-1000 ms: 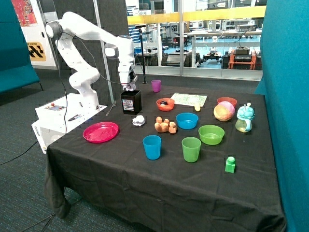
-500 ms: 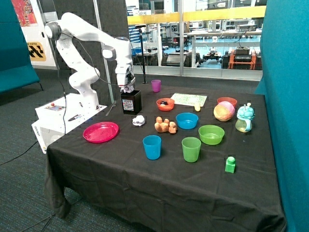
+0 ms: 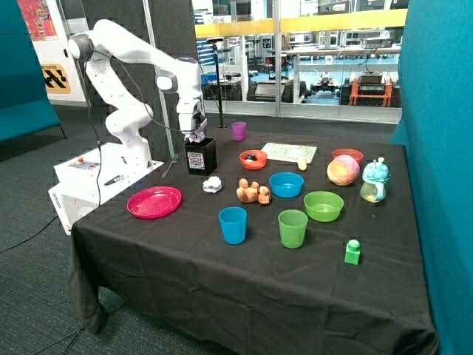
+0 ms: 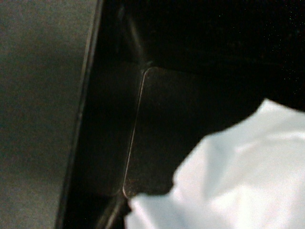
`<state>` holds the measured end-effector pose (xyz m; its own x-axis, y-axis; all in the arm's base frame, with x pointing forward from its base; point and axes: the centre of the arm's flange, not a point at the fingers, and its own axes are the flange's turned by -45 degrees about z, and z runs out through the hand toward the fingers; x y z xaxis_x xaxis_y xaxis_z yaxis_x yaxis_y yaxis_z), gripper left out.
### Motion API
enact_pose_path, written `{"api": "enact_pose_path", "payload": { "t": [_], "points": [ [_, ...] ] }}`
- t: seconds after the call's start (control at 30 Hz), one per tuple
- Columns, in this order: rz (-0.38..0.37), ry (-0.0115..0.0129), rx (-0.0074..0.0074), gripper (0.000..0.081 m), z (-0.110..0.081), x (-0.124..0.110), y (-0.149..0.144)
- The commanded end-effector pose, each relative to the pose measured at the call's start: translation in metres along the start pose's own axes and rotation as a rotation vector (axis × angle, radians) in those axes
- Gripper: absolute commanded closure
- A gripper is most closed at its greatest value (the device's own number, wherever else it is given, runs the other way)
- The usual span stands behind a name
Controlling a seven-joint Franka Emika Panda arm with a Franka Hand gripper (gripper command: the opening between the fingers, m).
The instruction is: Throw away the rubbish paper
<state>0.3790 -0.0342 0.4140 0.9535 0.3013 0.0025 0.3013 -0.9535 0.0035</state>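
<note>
On the bench point(image 3: 222, 281), one rubbish paper wad point(image 3: 212, 184) lies between the pink plate point(image 3: 154, 202) and the orange toy cluster point(image 3: 253, 191). Behind it, the jaws point(image 3: 196, 136) are letting go of a second wad point(image 4: 228, 176) over the black bin point(image 3: 200, 155).

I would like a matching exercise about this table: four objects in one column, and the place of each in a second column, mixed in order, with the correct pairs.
Objects:
1. gripper
2. paper wad on the cloth
3. green block
4. purple cup

Places:
A. near the table's front edge, past the green cup
B. at the far edge of the table
C. just above the black bin
D. between the black bin and the orange-brown toy cluster

Pairs: 1-C, 2-D, 3-A, 4-B
</note>
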Motion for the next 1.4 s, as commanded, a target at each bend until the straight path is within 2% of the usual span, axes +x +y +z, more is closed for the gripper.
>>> {"api": "enact_pose_path", "payload": {
  "t": [0.0,0.3,0.67,1.03,1.2,1.23,1.37],
  "points": [
    [-0.011,-0.0025,0.0035,0.0153,0.000,0.003,-0.003],
    [-0.010,-0.0025,0.0035,0.0078,0.000,0.002,-0.002],
    [0.002,-0.0025,0.0035,0.0102,-0.005,0.004,0.001],
    [0.170,-0.0028,0.0032,0.0138,-0.027,0.048,0.037],
    [0.231,-0.0029,0.0032,0.0110,-0.025,0.061,0.048],
    [0.270,-0.0030,0.0031,0.0099,-0.024,0.062,0.051],
    [0.329,-0.0031,0.0030,0.0094,-0.018,0.063,0.064]
  ]
}}
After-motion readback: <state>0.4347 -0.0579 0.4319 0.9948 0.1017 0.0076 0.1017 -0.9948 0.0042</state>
